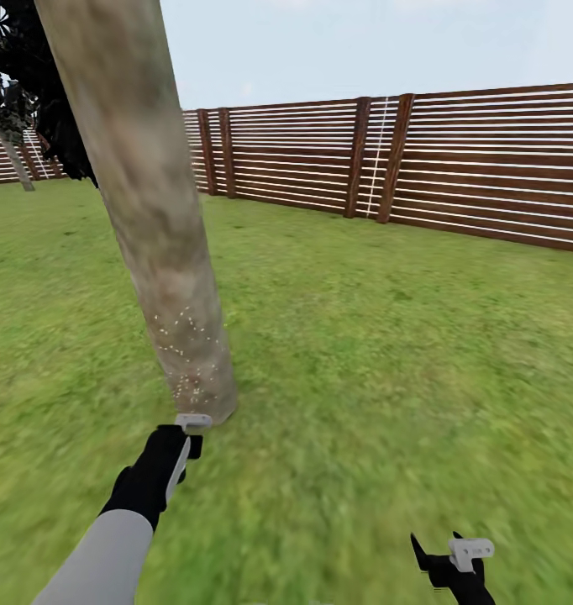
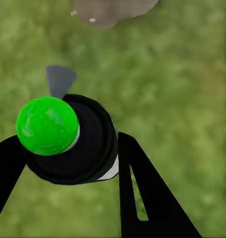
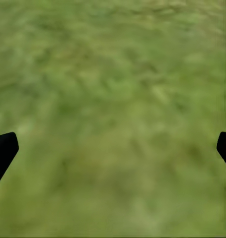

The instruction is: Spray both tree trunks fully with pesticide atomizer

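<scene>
On the left of the lawn (image 1: 362, 353) stands the tree trunk (image 1: 156, 218), thick and pale, leaning a little, with fine white flecks low on its bark near the base. The left gripper (image 1: 188, 433) sits just beside that base. The step in hand looks like spraying this trunk. To do it well, I would keep the nozzle aimed squarely at the bark and work upward and around, since the flecks cover only a low patch. In the left wrist view the left gripper (image 2: 68, 148) is clamped on the pesticide atomizer (image 2: 68, 139), its fingers (image 2: 142, 188) pressed to either side of the black body under the green cap. Behind runs the brown slatted fence (image 1: 404, 160). At the lower right edge the right gripper (image 1: 454, 567) hangs over grass, its fingers spread wide and holding nothing.
</scene>
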Available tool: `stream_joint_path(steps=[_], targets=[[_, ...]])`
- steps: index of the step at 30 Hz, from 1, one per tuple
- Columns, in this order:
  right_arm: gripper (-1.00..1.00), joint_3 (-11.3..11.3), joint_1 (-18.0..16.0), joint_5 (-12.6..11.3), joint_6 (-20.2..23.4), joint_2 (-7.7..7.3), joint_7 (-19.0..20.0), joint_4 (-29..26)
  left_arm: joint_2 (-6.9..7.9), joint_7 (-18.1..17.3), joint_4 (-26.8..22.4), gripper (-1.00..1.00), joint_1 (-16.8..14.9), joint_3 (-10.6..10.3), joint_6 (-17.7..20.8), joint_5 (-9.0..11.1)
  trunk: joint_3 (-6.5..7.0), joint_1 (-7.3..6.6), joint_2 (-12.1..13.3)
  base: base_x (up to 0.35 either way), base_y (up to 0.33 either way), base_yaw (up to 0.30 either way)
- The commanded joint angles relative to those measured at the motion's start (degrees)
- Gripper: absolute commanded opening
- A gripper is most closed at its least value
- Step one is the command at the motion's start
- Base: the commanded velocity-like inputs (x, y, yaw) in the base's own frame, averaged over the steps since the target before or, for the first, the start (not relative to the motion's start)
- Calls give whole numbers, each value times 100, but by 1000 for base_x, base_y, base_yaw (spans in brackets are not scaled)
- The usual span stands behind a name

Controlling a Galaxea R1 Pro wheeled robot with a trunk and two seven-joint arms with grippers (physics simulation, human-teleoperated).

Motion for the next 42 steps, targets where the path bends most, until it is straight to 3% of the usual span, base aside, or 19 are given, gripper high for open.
stream_joint_path(steps=[1,12,16,22,42], targets=[[100,0,1,1,0,0,-2,0,-4,1,3,-100,0,-2,-1,-7,0,0,0,184,-231,90],[100,0,0,7,0,0,-1,3,-8,-6,9,-100,0,-3,-21,1,0,0,0,130,-252,251],[100,0,-1,7,0,0,0,2,-17,0,66,-100,0,-3,-272,4,0,0,0,13,-273,29],[100,0,0,7,-1,5,0,9,-48,1,76,-100,0,-3,-291,4,0,0,0,0,-274,54],[100,0,-2,7,0,0,-4,105,-34,-8,85,-100,0,5,-295,4,0,0,0,126,-253,227]])
